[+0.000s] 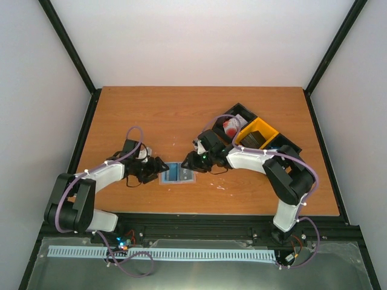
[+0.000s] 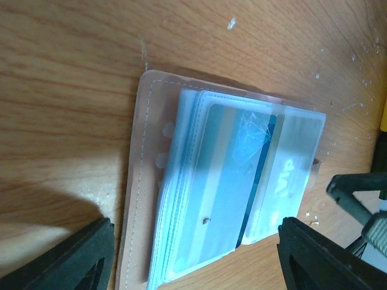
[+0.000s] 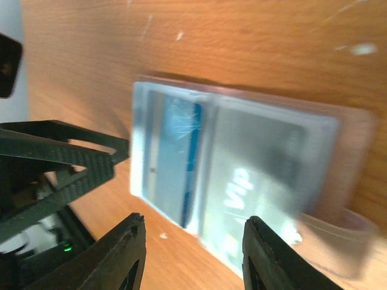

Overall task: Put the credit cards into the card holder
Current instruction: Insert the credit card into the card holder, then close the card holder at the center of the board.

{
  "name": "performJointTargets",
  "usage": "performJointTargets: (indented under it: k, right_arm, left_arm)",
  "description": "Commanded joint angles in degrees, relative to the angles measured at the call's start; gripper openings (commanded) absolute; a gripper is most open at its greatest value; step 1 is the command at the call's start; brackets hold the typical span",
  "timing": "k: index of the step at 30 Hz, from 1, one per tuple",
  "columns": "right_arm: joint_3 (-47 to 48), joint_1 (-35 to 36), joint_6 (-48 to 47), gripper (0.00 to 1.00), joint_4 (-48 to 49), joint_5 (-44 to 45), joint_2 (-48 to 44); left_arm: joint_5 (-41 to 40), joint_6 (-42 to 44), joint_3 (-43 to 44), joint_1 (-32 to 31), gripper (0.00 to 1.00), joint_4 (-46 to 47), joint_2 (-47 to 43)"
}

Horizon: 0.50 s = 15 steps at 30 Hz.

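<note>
- The card holder (image 1: 178, 173) is laid open and flat on the tabletop (image 1: 181, 115), close to the front edge and about mid-width.
- Its tan-pink cover (image 2: 136, 181), stitched along the edge, can be seen poking out from under a chunky stack of clear, pale blue sleeves.
- A light blue card (image 2: 221, 199) is seen through the top sleeve on one side. A pale VIP card (image 2: 289, 175) is sat in the sleeve next to it, with a darker blue edge showing between them.
- More credit cards are kept further back on the right: a white-and-red stack (image 1: 231, 127) in a black bin (image 1: 245, 110), and a dark grey stack (image 1: 257, 141) in the yellow bin (image 1: 265, 124).
</note>
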Motion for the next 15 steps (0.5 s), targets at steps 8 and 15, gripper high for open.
performJointTargets:
  k: [8,15]
  right_arm:
    - [4.1,3.9,-23.3,0.46,-24.7,29.7,-3.3]
    - [1.6,4.0,-39.8,0.47,-20.5,24.7,-4.1]
  left_arm:
    - [-2.7,0.2,2.1,0.6,0.76,-2.2,3.0]
    - [-2.6,1.9,3.4,0.6,0.76,-3.1,5.2]
